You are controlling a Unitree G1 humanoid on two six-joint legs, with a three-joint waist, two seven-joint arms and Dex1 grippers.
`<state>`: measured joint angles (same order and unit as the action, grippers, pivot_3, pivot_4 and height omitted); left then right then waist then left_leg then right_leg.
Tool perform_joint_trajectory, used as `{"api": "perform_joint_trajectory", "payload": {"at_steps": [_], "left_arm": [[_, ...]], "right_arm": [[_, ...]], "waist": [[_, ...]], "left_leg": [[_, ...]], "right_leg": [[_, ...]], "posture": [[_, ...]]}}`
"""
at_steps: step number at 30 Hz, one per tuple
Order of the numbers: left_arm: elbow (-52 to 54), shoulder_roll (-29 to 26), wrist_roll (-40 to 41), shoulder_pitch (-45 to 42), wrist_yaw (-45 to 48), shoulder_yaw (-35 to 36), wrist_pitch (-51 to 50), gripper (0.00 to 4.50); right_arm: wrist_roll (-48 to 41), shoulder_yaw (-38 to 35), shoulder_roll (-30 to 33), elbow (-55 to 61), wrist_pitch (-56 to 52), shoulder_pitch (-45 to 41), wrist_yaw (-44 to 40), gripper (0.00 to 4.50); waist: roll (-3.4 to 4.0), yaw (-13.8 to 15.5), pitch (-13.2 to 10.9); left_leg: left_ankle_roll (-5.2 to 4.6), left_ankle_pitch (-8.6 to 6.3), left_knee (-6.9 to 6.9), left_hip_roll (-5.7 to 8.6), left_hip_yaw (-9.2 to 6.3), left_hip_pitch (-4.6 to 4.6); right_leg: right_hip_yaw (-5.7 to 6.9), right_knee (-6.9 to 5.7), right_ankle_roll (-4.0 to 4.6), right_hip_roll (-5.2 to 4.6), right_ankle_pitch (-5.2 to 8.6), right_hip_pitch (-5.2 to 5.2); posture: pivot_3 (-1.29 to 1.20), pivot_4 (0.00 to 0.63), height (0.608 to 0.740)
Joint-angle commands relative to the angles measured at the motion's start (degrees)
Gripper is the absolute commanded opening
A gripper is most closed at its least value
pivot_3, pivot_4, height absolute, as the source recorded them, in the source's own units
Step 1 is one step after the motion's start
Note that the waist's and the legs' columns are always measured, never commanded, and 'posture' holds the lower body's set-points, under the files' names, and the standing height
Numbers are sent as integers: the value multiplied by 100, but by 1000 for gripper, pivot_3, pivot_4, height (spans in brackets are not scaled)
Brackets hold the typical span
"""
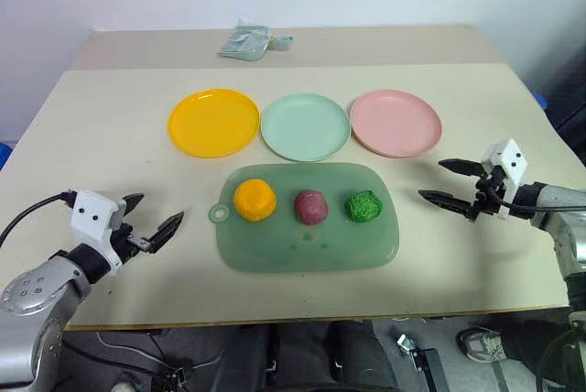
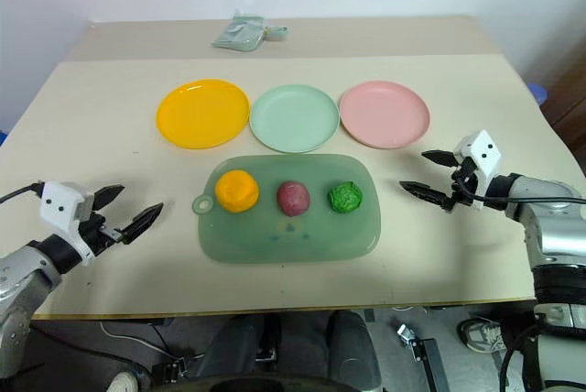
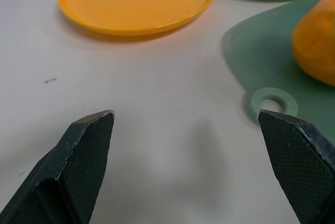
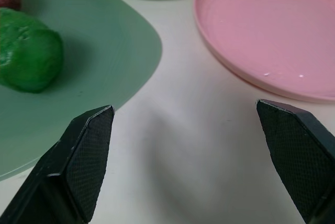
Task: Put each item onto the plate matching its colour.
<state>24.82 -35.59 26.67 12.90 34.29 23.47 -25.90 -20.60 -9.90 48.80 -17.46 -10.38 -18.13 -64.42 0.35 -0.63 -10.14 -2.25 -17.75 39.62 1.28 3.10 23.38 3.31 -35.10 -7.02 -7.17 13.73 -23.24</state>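
Note:
An orange lump (image 1: 255, 200), a maroon ball (image 1: 310, 207) and a bumpy dark-green ball (image 1: 364, 206) lie in a row on a translucent green board (image 1: 307, 250). Behind the board stand three plates side by side: yellow-orange (image 1: 213, 122), pale mint green (image 1: 305, 126) and pink (image 1: 396, 122). All three are bare. My left gripper (image 1: 154, 216) hovers open over the table left of the board, nothing between its fingers. On the right side, my right gripper (image 1: 441, 180) is open too, pointing at the board's right end, apart from the green ball (image 4: 26, 54).
A crumpled pale-green packet (image 1: 247, 42) lies at the table's far edge. The board's tab hole (image 3: 274, 103) faces my left gripper. Bare tabletop lies on both sides of the board.

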Motion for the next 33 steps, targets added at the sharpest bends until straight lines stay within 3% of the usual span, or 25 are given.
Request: {"api": "perform_joint_trajectory", "payload": {"at_steps": [1, 7, 14, 22, 29, 33], "left_arm": [[21, -8, 14, -121, -3, 32, 72, 4500], [-11, 25, 185, -399, 65, -12, -10, 4500], [-196, 106, 396, -1107, 101, -292, -167, 4500], [-667, -14, 637, -2451, 977, -1415, -524, 4500], [-1469, -307, -222, -3472, 1950, -2851, -220, 4500], [-1929, -278, -637, -3784, 2108, -3253, -73, 4500]], "right_arm": [[-88, -233, 92, 245, -24, 69, 29, 4418], [-111, -372, 100, 430, -86, 247, 181, 4418], [2, -559, -172, 772, -110, 139, 1129, 4418], [-810, -1115, -177, 2695, -1192, 1185, 1283, 4418], [-1451, -1354, -118, 4054, -1866, 2058, 1180, 4418], [-1463, -1303, -247, 4371, -1854, 2313, 1255, 4418]], "waist": [[0, 0, 0], [0, 5, 0], [0, 7, 0], [-1, 136, 0], [-1, 138, 0], [-2, 138, 0]], "left_leg": [[0, 0, 0, 0, 0, 0], [0, 0, 0, 1, 0, 0], [1, 1, 2, 1, 0, 0], [-1, 3, 19, 2, -1, 2], [-4, 2, 30, 1, 0, 1], [-6, 3, 28, -3, 1, 2]], "right_leg": [[0, 0, 0, 0, 0, 0], [1, 0, 0, 0, 0, 0], [2, -4, -1, 4, 0, 1], [8, -10, -3, 27, -1, 8], [7, -13, -3, 35, -1, 14], [7, -13, -4, 41, 0, 11]], "posture": [[0, 150, 740], [0, 150, 740], [0, 150, 740], [0, 150, 740], [0, 150, 740], [0, 150, 740]]}}
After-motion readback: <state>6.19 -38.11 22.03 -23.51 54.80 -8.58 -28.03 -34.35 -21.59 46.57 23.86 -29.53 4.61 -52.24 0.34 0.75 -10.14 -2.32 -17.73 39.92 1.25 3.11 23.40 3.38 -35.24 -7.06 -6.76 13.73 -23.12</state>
